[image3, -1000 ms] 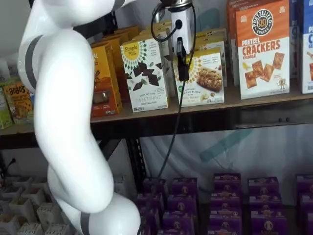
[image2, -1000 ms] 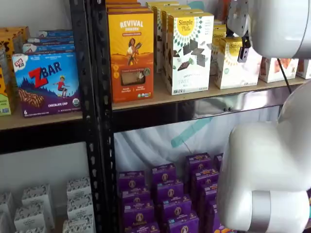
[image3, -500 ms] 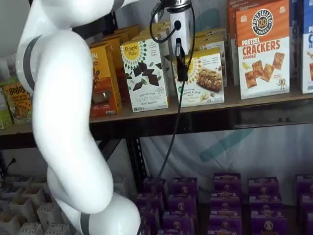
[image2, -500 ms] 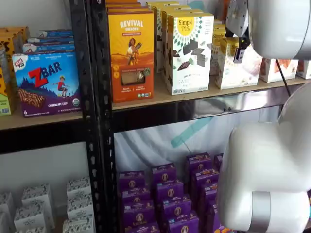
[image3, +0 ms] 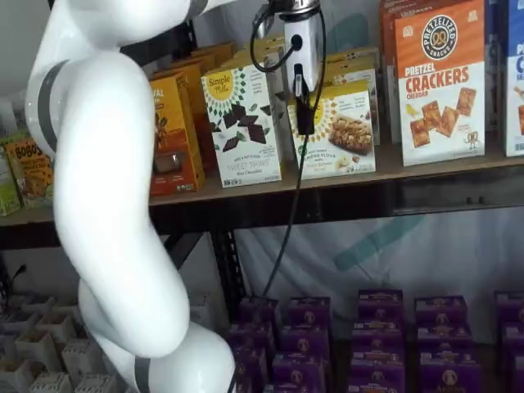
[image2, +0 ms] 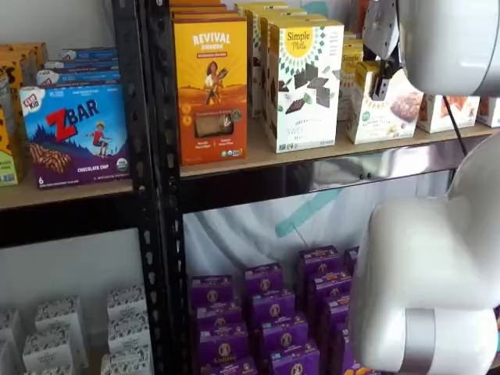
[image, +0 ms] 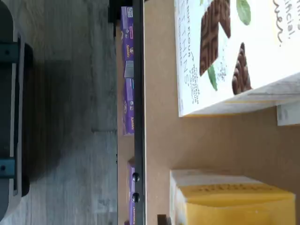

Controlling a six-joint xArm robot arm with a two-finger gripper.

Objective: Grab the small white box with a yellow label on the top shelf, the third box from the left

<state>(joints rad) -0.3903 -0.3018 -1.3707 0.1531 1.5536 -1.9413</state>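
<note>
While hanging before the top shelf (image3: 426,184), the pincer (image3: 304,119) is overlapping the small white box (image3: 344,131); its fingers are showing side-on, so its opening cannot be told. One taller Simple Mills box (image3: 242,123) is standing just beside it, tan board showing between the two.

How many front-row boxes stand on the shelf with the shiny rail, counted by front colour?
Orange-yellow: 1, Revival box
White: 2, tall white box, small white box
Orange-and-white: 1, crackers box
White-and-blue: 1, box cut by the edge
Total: 5
</note>
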